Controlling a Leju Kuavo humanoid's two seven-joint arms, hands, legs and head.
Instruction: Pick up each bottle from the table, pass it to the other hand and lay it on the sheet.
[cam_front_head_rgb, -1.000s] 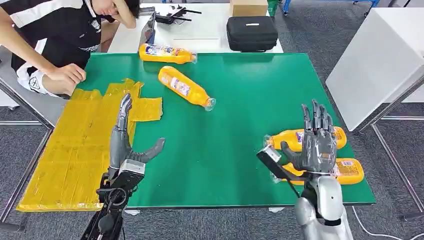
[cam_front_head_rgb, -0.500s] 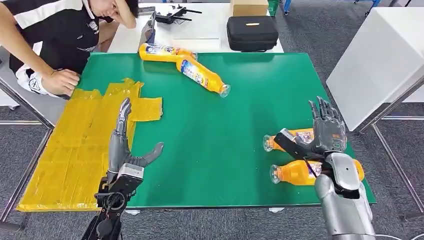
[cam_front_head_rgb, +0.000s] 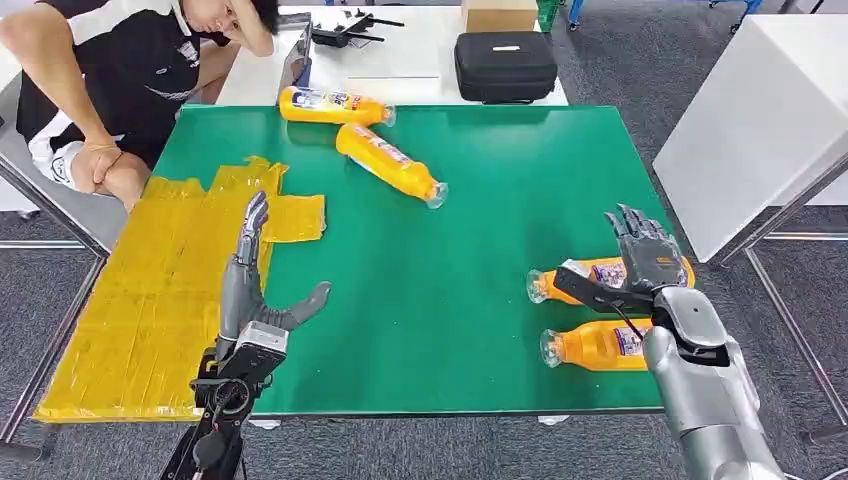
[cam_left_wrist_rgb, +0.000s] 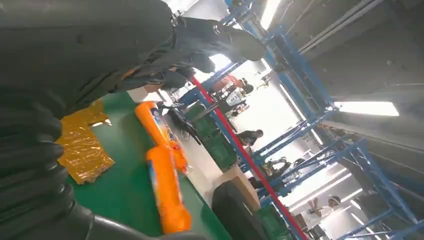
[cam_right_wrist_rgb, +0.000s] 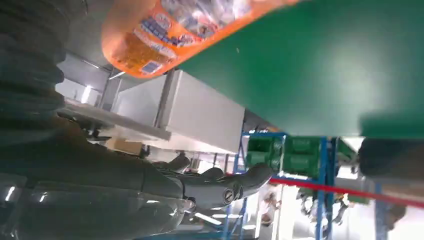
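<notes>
Four orange bottles lying on a green table (cam_front_head_rgb: 480, 230). Two at the far left: far bottle (cam_front_head_rgb: 333, 105) along the far edge, cap to the right, and angled bottle (cam_front_head_rgb: 390, 164) just nearer, slanting right and nearward, its base close to the first. Both also visible in the left wrist view, far bottle (cam_left_wrist_rgb: 159, 131) and angled bottle (cam_left_wrist_rgb: 167, 192) end to end beyond the sheet's corner. Two more at the near right, caps pointing left: upper right bottle (cam_front_head_rgb: 590, 275) and lower right bottle (cam_front_head_rgb: 598, 345), side by side, slightly apart. Yellow sheet (cam_front_head_rgb: 150, 300) spread over the left side of the table, bare of bottles. Left hand (cam_front_head_rgb: 250, 290) raised above the sheet's right edge, fingers straight and spread, thumb out to the right, grasping nothing. Right hand (cam_front_head_rgb: 640, 262) poised over the upper right bottle's base end, fingers extended and parted, wrist camera mount reaching left across the bottle; contact not clear, nothing gripped. Seated person (cam_front_head_rgb: 120, 70) at the far left corner, hand on knee. Black case (cam_front_head_rgb: 505, 65) and cardboard box (cam_front_head_rgb: 498, 14) on a white table beyond.
</notes>
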